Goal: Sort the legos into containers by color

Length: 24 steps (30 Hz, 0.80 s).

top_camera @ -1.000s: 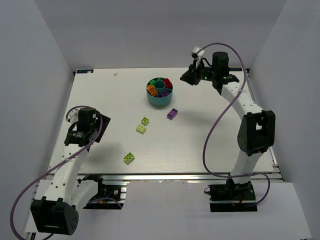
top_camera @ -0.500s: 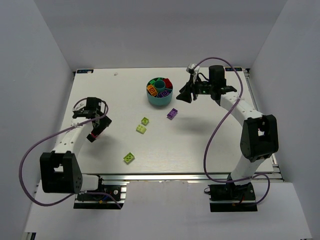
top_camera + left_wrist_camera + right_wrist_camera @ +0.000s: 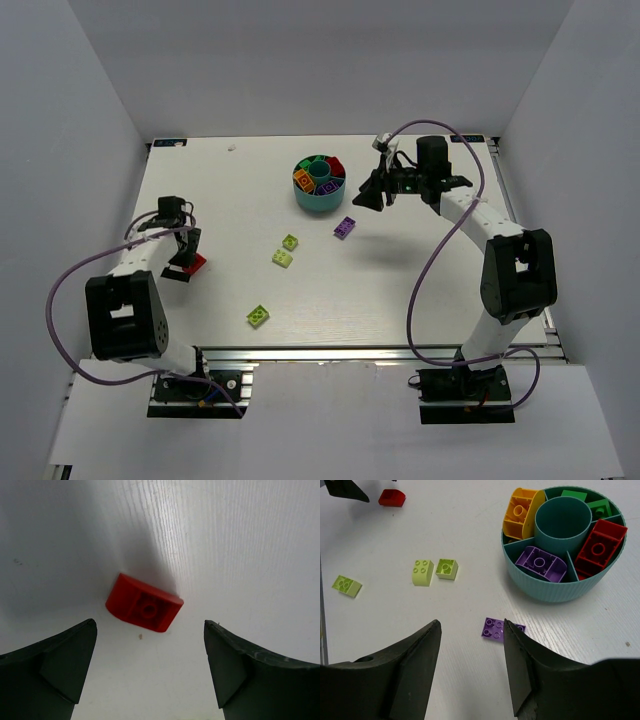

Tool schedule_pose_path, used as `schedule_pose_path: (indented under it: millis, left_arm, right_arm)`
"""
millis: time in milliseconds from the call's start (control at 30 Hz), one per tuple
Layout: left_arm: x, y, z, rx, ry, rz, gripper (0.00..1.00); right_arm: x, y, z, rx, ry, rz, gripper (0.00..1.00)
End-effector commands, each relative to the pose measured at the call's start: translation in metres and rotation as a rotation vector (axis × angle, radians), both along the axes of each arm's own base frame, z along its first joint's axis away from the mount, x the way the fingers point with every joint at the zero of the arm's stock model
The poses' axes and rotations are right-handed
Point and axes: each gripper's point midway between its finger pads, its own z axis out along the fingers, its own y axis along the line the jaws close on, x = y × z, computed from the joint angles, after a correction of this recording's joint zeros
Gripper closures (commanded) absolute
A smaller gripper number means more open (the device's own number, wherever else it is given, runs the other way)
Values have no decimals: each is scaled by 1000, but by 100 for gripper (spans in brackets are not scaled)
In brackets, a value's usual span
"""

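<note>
The left gripper [image 3: 149,629] is hanging with its jaws spread wide, straddling the red brick [image 3: 145,603] at the left of the table [image 3: 420,290], presumably so it can close along the brick's length. How near its tips are to the surface is hard to judge. The right gripper [image 3: 471,630] is also gaping, aiming down at the purple brick [image 3: 492,628] lying just beside the teal bowl [image 3: 555,597], whose wedges are holding purple, red, orange and green pieces. Three lime bricks [image 3: 422,572] are lying loose, well apart from the bowl.
</note>
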Motion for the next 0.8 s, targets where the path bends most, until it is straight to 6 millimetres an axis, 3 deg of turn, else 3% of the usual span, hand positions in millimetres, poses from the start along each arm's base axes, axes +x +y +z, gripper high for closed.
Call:
schedule_pose_path:
  millis: [0,267,433,533,667,767]
  left_arm:
    - [24,13,6,10,-84,98,4]
    - [9,12,-29,-123,-72,235,7]
    - [15,12,-40,-188,-113,292,13]
    - [18,13,-45,-207,-103,304,20]
    - [26,14,-42,-224,-123,303,37]
    - [31,12,-41,-237,-128,282,41]
  right_arm:
    - [-4,-2,20,27,-44,6,42]
    - [-2,-9,15,25,-27,-11,41]
    - [-1,-13,15,26,-23,-15,41]
    - [0,-14,14,25,-19,-18,41]
    - [0,-17,15,23,-20,-24,41]
    - [-2,-18,13,19,-20,-25,41]
